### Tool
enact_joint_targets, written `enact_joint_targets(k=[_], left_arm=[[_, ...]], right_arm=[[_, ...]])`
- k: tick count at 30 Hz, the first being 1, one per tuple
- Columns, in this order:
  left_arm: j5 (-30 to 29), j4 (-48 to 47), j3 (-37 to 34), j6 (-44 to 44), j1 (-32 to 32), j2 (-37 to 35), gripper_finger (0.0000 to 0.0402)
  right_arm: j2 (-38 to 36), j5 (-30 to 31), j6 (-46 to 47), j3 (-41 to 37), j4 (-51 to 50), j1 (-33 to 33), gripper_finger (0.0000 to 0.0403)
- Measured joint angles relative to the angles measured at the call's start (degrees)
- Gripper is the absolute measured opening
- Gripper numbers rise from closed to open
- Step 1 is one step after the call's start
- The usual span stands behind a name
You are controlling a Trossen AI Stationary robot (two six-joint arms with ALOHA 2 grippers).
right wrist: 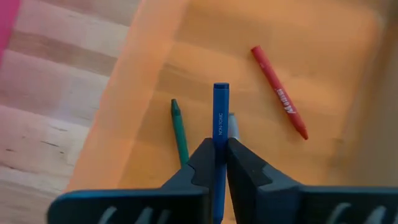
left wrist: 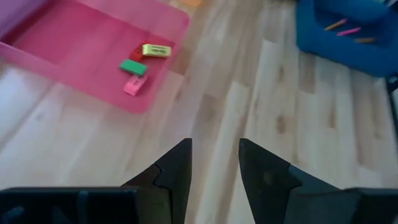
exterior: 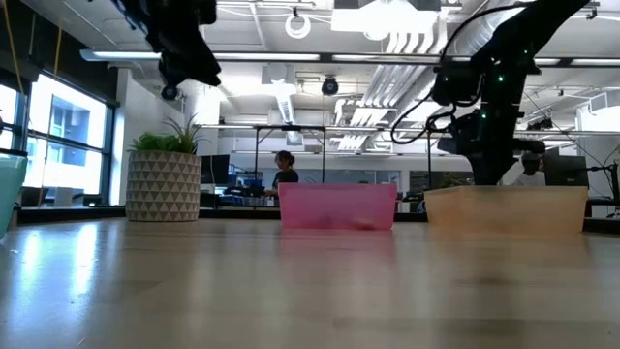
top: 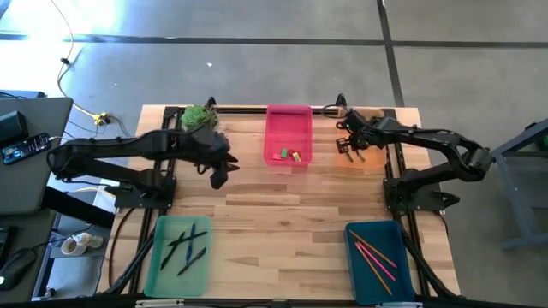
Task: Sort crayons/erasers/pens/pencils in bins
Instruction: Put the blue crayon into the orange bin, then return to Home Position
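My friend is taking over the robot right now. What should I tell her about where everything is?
Right gripper: shut on a blue crayon, above the orange bin, which already holds a green crayon and a red crayon.
Left gripper: open, empty, over bare table beside the pink bin.
Done: erasers in the pink bin, pens in the light green bin, pencils in the dark teal bin.
Left: drop the blue crayon into the orange bin. No loose items show on the table.

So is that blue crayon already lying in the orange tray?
Not yet. The right pincer is shut on the blue crayon, above the orange tray.
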Motion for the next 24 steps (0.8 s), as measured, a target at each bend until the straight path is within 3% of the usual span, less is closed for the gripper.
enact_joint_targets(k=[7, 13, 19, 24], left_arm=[[-2.44, 6.33, -11.97, -8.15, -3.07, -12.99, 0.0119], [-3.49, 8.44, -19.4, -9.76, -6.09, -26.03, 0.0119], [-8.42, 8.77, -24.89, -10.27, -8.85, -38.51, 0.0119], [-9.09, 8.85, -28.58, -10.29, -9.92, -47.18, 0.0119]], right_arm=[[0.0, 0.12, 1.39, -0.08, 0.71, -0.13, 0.0075], [0.0, 0.69, 1.65, 5.38, -0.78, -0.13, 0.0135], [-0.02, 1.01, -0.46, 13.43, -3.22, 1.51, 0.0136], [-0.04, 1.0, -6.31, 19.93, -3.23, 4.63, 0.0129]])
